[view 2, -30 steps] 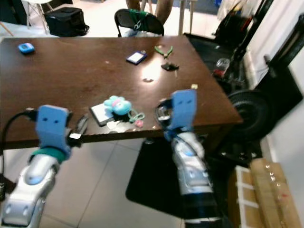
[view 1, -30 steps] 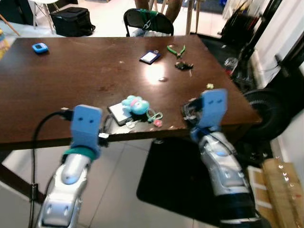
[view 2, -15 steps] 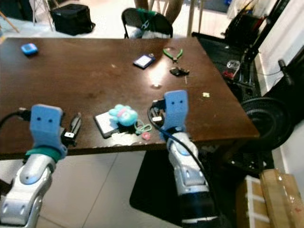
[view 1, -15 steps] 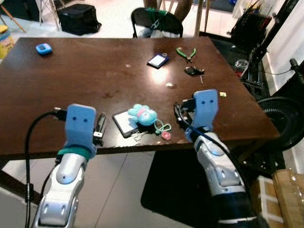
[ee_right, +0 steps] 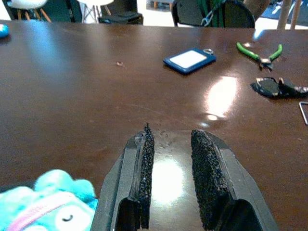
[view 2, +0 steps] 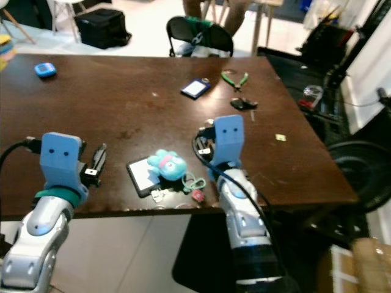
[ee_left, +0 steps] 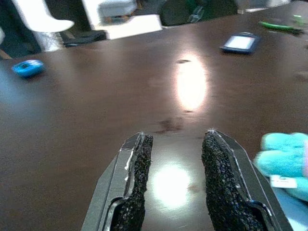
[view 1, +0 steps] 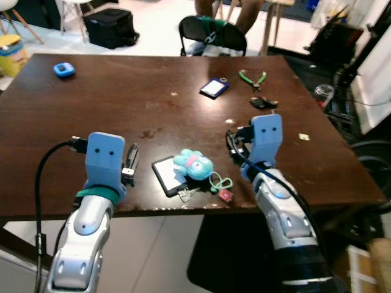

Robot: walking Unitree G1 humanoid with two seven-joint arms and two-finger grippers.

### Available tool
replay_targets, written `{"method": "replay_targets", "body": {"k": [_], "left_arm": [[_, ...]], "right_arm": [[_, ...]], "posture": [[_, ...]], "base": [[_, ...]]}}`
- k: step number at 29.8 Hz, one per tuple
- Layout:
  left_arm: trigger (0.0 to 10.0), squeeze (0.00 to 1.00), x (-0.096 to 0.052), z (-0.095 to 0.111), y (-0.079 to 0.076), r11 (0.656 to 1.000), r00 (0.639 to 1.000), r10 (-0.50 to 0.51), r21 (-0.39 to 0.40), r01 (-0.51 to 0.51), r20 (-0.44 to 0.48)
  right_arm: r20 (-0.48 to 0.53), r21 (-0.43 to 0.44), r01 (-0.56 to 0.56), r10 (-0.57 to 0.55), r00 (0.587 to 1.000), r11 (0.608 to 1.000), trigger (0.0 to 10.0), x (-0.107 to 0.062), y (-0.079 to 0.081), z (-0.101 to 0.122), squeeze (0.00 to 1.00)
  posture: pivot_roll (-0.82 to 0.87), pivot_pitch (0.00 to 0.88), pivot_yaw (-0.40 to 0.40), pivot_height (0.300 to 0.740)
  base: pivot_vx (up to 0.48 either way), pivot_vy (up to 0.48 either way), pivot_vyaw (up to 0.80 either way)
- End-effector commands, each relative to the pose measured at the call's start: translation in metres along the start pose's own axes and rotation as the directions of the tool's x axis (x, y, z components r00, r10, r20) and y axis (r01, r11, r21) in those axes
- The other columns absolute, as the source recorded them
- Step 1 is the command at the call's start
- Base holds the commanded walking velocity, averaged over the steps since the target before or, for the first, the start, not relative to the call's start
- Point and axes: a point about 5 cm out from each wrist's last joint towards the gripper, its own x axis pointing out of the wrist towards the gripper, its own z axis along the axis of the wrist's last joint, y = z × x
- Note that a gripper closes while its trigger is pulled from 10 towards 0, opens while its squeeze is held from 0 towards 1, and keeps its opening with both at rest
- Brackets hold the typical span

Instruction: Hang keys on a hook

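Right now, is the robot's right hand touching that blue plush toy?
Apart. In the right eye view, bare table separates the right hand from the blue plush toy.

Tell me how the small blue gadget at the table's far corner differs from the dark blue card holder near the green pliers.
The small blue gadget is bright blue all over and chunky; the dark blue card holder is flat, navy-edged, with a pale face and a metal ring. Both lie on the brown table.

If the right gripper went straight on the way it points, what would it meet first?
Bare brown wooden table lies below the open right gripper; the blue rectangular tag is roughly in line, though depth is unclear, so I can't tell whether the gripper would meet anything or pass above it.
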Motion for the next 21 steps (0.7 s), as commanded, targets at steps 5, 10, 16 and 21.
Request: {"method": "replay_targets", "body": {"k": [5, 10, 16, 21], "left_arm": [[10.0, 0.0, -0.002, -0.01, -0.003, 0.998, 0.996, -0.069, 0.005, 0.07, -0.063], [10.0, 0.0, -0.005, -0.009, -0.004, 0.992, 0.99, -0.122, 0.019, 0.124, -0.07], [10.0, 0.0, -0.007, -0.01, -0.006, 0.987, 0.985, -0.156, 0.018, 0.157, -0.07], [10.0, 0.0, -0.009, -0.009, -0.005, 0.981, 0.98, -0.187, 0.033, 0.19, -0.071]], "right_arm": [[-0.005, -0.01, -0.049, 0.049, 0.999, 0.999, 10.0, -0.001, 0.004, -0.003, 0.0], [-0.03, -0.076, -0.175, 0.173, 0.985, 0.982, 10.0, -0.001, 0.016, -0.003, 0.0], [-0.077, -0.148, -0.324, 0.316, 0.946, 0.934, 10.0, -0.003, 0.026, -0.005, 0.0], [-0.124, -0.199, -0.421, 0.404, 0.907, 0.885, 10.0, -0.006, 0.026, -0.006, 0.0]], "posture": [[-0.04, 0.063, 0.05, 0.74], [-0.04, 0.067, 0.049, 0.74], [-0.03, 0.068, 0.046, 0.74], [-0.04, 0.072, 0.041, 0.74]], "base": [[0.0, 0.0, 0.0], [0.0, 0.0, 0.0], [0.0, 0.0, 0.0], [0.0, 0.0, 0.0]]}}
